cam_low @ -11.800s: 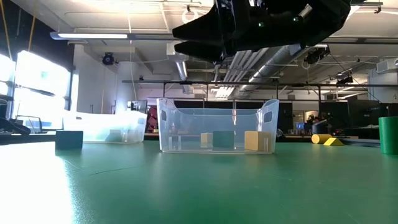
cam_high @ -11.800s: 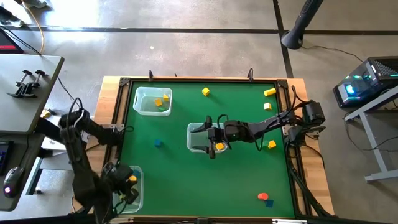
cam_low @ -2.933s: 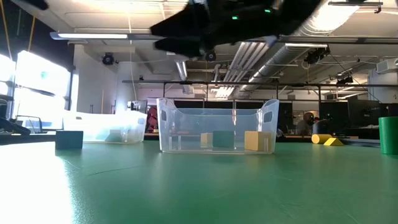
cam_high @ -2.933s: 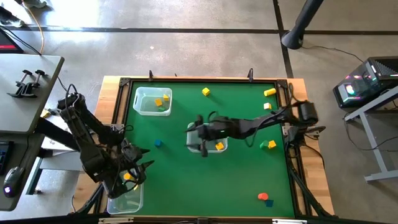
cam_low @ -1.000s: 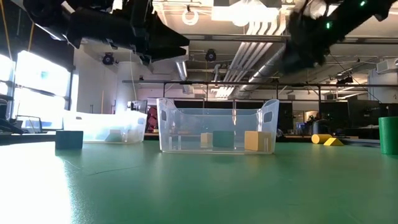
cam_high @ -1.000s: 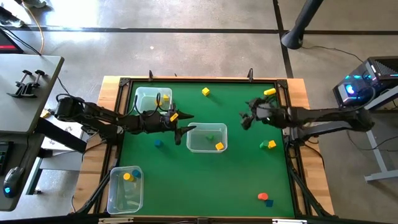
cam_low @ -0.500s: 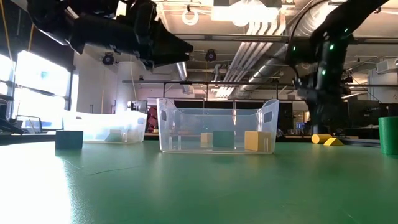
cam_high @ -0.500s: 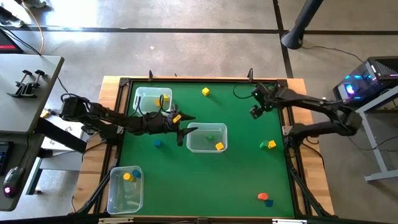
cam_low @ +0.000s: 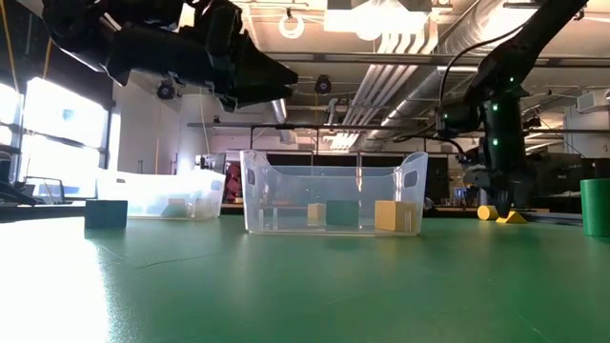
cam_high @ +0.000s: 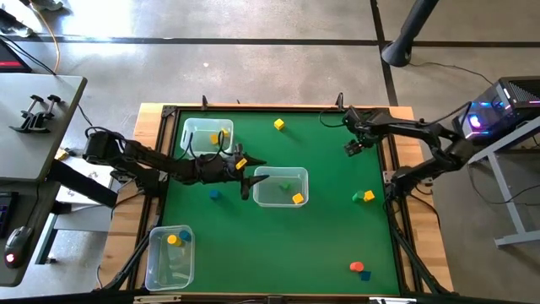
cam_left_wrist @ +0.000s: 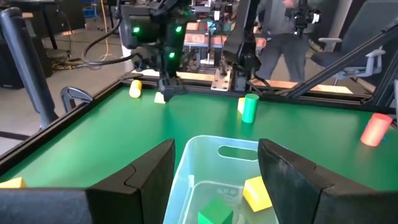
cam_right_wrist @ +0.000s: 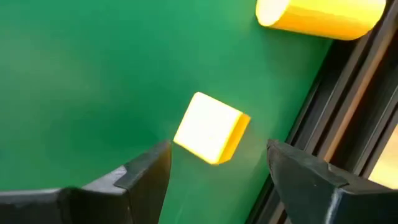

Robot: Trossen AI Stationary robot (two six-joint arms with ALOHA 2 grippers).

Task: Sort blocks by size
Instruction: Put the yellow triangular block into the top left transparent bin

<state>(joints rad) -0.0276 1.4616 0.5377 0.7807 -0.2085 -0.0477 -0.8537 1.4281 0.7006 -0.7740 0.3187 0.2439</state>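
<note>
Hiding the yellow block (cam_right_wrist: 211, 128) from overhead, right end effector (cam_high: 353, 148) hovers unclenched; left end effector (cam_high: 250, 171) also released.

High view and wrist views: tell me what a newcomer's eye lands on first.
The right gripper hangs by the table's far right edge, its open fingers straddling a small yellow block. The left gripper is stretched out at the near rim of the clear middle bin, which holds a green block and a yellow one.

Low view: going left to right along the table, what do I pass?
Dark blue block → frosted bin → clear bin holding a green block and a yellow block → yellow cylinder → green cylinder.
</note>
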